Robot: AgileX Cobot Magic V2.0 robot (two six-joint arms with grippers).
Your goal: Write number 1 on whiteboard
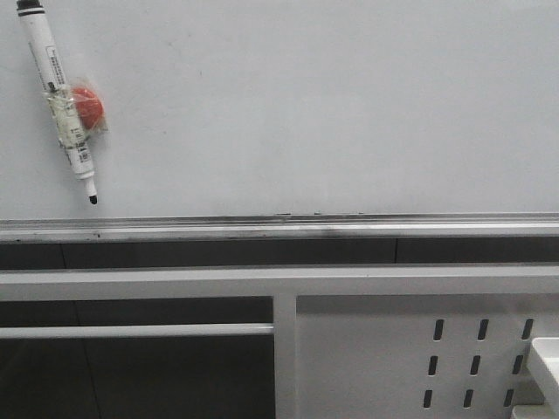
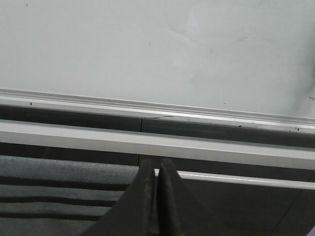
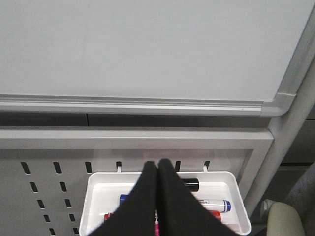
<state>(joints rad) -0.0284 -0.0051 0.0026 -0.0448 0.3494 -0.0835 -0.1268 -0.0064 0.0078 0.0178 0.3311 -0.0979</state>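
The whiteboard (image 1: 332,105) fills the upper front view, pale grey-white, with a silver rail (image 1: 279,229) along its lower edge. No number 1 stroke shows on it. A white marker pen (image 1: 59,105) with a black tip pointing down hangs tilted at the board's upper left, taped to a red round magnet (image 1: 87,103). Neither gripper shows in the front view. My left gripper (image 2: 158,164) is shut and empty, below the board (image 2: 157,49) and its rail. My right gripper (image 3: 158,164) is shut and empty, over a white tray, below the board (image 3: 147,44).
A white tray (image 3: 98,184) hooked on the white perforated panel (image 3: 44,182) holds several markers, among them a blue-capped marker (image 3: 216,203) and a black-capped marker (image 3: 191,184). The tray's corner (image 1: 546,358) shows at the front view's lower right. A grey frame bar (image 1: 279,281) runs below the rail.
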